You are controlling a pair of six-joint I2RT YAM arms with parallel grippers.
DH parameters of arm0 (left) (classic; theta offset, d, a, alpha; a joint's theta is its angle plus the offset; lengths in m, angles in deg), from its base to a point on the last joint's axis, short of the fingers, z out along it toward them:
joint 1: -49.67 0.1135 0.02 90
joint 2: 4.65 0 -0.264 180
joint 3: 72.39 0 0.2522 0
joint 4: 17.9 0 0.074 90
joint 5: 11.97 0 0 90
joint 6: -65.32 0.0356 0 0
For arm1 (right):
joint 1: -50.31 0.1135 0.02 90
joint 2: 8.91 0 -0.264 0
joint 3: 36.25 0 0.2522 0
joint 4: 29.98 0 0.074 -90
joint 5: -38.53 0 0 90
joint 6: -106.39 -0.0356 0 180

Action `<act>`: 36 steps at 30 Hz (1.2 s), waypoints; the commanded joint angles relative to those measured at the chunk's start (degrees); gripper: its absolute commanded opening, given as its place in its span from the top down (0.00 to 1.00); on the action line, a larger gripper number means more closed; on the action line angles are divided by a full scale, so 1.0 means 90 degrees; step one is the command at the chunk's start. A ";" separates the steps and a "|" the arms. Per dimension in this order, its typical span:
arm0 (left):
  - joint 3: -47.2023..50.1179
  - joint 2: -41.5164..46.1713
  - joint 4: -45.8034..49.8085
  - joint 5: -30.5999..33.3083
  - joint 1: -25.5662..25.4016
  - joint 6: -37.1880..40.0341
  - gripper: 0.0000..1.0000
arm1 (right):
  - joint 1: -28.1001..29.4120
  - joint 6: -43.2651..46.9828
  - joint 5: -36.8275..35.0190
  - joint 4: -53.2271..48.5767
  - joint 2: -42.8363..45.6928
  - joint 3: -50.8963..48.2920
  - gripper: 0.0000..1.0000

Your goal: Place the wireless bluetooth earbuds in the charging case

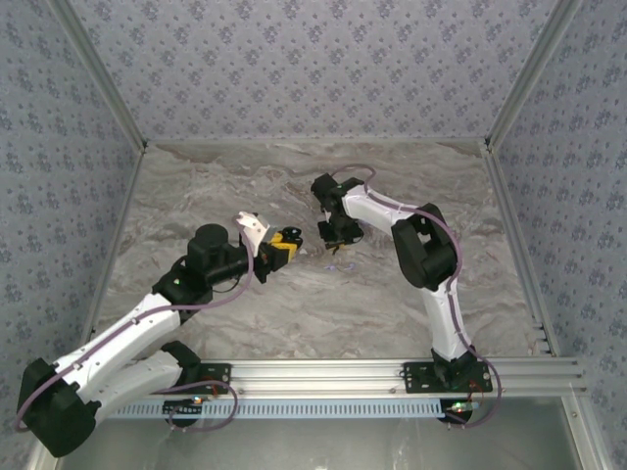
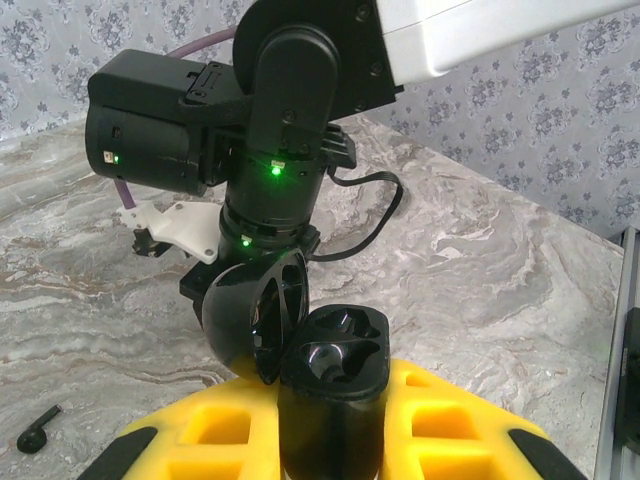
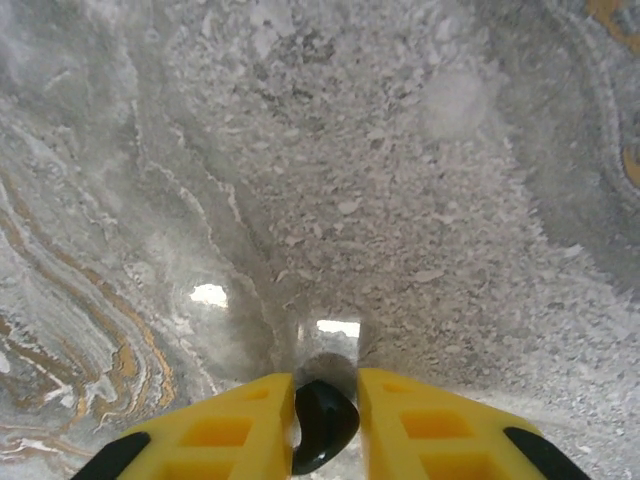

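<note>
The black charging case (image 2: 335, 350) stands upright between my left gripper's (image 2: 330, 392) yellow fingers, which are shut on its body. Its lid (image 2: 250, 310) hangs open to the left and both sockets look empty. From above, the left gripper (image 1: 282, 247) sits mid-table with the case. Just to its right, my right gripper (image 1: 336, 238) points down at the table. The right gripper (image 3: 325, 385) is shut on a black earbud (image 3: 322, 425), close above the marble. A second black earbud (image 2: 37, 430) lies loose on the table to the left of the case.
The right arm's black wrist (image 2: 270, 150) looms directly beyond the open case. The marble tabletop (image 1: 245, 186) is ringed by patterned walls. An aluminium rail (image 1: 392, 372) runs along the near edge and another along the right side (image 1: 519, 264).
</note>
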 commanded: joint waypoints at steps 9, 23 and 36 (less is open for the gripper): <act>-0.0179 0.0120 -0.0066 -0.0030 -0.0031 -0.0020 0.81 | 0.0080 -0.0287 -0.0109 -0.0289 0.0275 -0.0088 0.50; -0.0152 0.0163 -0.0086 -0.0052 -0.0034 -0.0016 0.81 | 0.0202 -0.0782 -0.0147 -0.0023 0.0002 -0.0090 0.59; -0.0133 0.0198 -0.0057 0.0006 -0.0031 0.0024 0.81 | 0.0290 -0.0522 -0.0819 -0.0669 -0.0003 0.0090 0.61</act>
